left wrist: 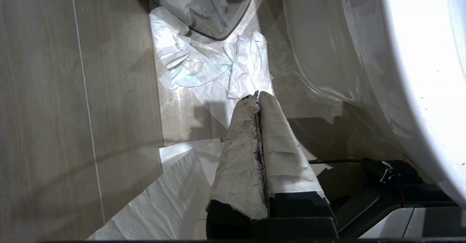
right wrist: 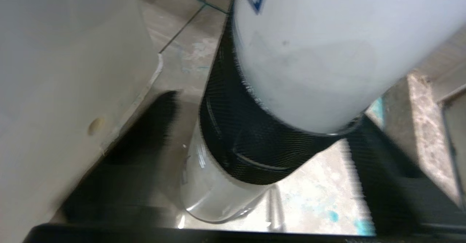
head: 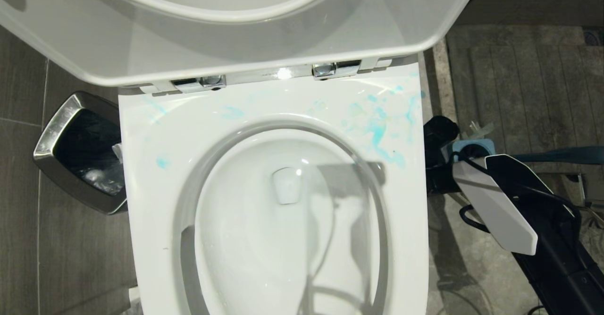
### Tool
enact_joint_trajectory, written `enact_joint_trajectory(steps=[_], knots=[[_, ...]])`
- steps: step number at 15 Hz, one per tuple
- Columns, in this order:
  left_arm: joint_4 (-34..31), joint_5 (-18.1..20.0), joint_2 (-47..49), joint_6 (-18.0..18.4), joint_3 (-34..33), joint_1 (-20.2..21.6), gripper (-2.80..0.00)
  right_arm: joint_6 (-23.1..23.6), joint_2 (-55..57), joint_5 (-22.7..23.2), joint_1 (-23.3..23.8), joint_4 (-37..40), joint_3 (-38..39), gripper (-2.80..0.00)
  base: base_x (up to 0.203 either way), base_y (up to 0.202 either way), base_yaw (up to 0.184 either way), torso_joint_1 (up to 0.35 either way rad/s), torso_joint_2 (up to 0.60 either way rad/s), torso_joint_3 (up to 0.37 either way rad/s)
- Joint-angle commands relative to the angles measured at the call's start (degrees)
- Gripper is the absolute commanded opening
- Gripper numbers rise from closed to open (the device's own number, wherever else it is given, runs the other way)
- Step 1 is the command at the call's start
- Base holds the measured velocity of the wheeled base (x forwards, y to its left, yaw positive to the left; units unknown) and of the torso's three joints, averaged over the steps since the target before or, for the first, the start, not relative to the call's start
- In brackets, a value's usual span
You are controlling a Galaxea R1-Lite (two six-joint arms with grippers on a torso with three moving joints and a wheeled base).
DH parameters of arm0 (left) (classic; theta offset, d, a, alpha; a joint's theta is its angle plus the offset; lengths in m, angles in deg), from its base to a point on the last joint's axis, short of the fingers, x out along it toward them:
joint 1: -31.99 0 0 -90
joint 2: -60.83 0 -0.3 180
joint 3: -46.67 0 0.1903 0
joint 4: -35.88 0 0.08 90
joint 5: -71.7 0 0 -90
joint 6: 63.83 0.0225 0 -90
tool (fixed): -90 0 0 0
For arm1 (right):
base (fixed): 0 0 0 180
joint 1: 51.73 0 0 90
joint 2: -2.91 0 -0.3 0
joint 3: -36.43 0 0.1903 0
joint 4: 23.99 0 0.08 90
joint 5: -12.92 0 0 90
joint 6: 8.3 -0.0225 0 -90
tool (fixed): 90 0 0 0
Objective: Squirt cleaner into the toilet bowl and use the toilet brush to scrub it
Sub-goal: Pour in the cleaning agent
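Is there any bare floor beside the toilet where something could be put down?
Left of the toilet, bare tile lies beyond the steel bin. The gap between bin and toilet is littered with crumpled tissue. On the right it is crowded: the robot's arm, cables and a blue holder.

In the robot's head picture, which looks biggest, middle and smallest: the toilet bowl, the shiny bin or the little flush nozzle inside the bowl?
1. Toilet bowl, biggest by far.
2. Steel waste bin, partly hidden behind the toilet.
3. Nozzle, smallest.
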Motion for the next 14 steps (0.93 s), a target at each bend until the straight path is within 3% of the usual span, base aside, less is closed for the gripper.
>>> enact_joint_trajectory(steps=[1, 7, 14], knots=[[0.01, 0.0, 0.07, 0.0, 0.0, 0.01, -2.8, 0.21, -0.18, -0.12, -0.02, -0.56, 0.28, -2.8, 0.0, 0.0, 0.0, 0.0, 0.0, 0.0], [0.01, 0.0, 0.07, 0.0, 0.0, 0.01, -2.8, 0.06, -0.18, -0.03, 0.04, -0.65, 1.03, -2.8, 0.0, 0.0, 0.0, 0.0, 0.0, 0.0], [0.01, 0.0, 0.07, 0.0, 0.0, 0.01, -2.8, -4.52, -3.68, 0.01, 0.07, -0.36, 12.61, -2.8, 0.0, 0.0, 0.0, 0.0, 0.0, 0.0]])
